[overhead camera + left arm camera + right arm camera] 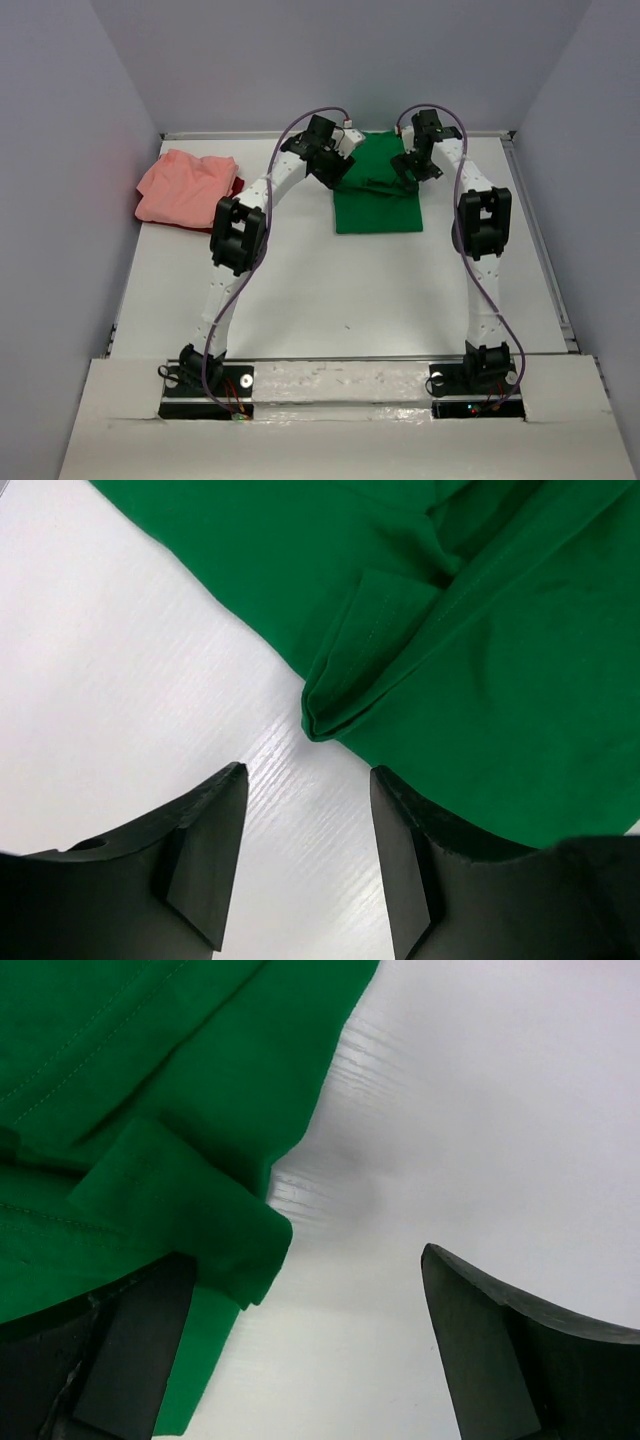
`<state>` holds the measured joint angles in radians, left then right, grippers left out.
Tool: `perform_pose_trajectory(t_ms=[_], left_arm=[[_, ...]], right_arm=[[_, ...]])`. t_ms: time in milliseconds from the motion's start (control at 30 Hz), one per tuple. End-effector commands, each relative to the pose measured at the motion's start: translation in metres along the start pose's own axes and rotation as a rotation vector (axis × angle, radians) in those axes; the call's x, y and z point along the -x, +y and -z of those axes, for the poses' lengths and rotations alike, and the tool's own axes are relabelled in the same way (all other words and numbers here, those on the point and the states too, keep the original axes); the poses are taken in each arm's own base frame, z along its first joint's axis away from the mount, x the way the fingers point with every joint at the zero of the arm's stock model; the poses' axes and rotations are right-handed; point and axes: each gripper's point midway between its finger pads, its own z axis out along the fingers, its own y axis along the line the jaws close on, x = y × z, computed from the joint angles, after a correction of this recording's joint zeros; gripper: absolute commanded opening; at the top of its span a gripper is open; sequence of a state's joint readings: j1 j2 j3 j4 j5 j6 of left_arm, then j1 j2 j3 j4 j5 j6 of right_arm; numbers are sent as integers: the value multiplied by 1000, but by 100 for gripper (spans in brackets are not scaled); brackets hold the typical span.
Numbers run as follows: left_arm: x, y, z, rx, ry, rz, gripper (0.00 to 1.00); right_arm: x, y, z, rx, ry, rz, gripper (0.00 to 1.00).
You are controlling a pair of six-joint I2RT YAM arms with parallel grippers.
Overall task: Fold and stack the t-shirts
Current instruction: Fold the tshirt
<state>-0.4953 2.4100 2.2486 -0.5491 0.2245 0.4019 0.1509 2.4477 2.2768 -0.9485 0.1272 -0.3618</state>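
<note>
Your green shirt [378, 195] lies folded at the far middle of the desk [300, 290]. The left fingers [205, 855] and right fingers [135, 1350] stand spread, empty. Lift straight up (loose corners sit close), or a finger may snag and undo the fold.

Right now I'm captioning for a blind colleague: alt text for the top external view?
A folded green t-shirt lies at the far middle of the table, with the left arm and right arm bent over its far end. A crumpled salmon-pink t-shirt sits far left over dark red cloth.
</note>
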Motion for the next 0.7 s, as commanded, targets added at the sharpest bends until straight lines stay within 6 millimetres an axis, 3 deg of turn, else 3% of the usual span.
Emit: perform_pose_trajectory(t_ms=[0,167,267,333,400,433,467,500,533,567,600,633,667], left_arm=[[47,16,56,86,-117,-13,63],[70,22,106,144,-165,-8,63],[87,23,160,198,-232,0,66],[86,25,181,236,-239,8,67],[76,19,205,250,-239,-16,68],[71,26,213,301,-240,-17,68],[50,21,218,306,-208,-26,68],[35,28,221,356,-175,-35,67],[9,27,221,365,-143,-29,62],[-2,28,221,372,-129,-25,55],[-17,25,220,365,-101,-21,55],[-29,23,219,360,-87,-11,51],[-38,21,225,352,-87,-3,39]], right_arm=[[41,-32,42,-106,-150,-51,100],[70,-59,120,-199,-302,-94,99],[82,-71,196,-231,-436,-126,97],[79,-73,221,-237,-469,-128,96],[69,-69,227,-224,-461,-132,88],[65,-69,240,-231,-477,-148,74],[59,-65,239,-217,-465,-157,54],[44,-52,221,-170,-408,-143,13],[35,-38,222,-102,-402,-131,0],[15,-21,201,-42,-332,-118,0],[16,-13,208,5,-351,-110,0],[7,1,201,66,-325,-92,0],[-13,17,189,122,-273,-90,0]])
